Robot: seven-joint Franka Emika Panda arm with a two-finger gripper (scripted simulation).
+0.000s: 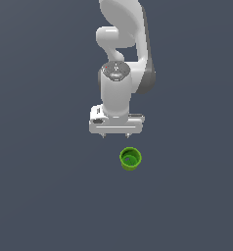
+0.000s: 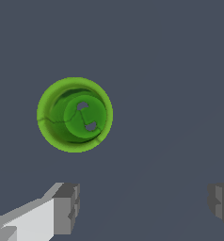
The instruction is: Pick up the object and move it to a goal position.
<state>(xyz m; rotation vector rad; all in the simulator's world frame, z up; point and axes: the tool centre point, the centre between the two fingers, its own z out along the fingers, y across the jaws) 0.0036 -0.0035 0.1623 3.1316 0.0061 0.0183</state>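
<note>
Wrist view: approach step, cup not yet between the fingers.

You have the gripper [image 2: 142, 207] with its fingers [image 2: 66, 207] spread wide apart and nothing held; the green cup [image 2: 75, 114] sits upright on the bare grey floor [image 2: 180, 70], hollow mouth facing up, clear of both fingertips and outside the gap between them. In the exterior view the gripper [image 1: 116, 133] hangs just above and slightly to that view's left of the cup [image 1: 130, 158], near but not touching. To do this step well, you likely need to shift sideways first until the cup is centred between the pads, and only then descend. Keep the jaws wide on the way down: the cup is small and light-looking, and a fingertip clipping its rim could tip it or push it away.
</note>
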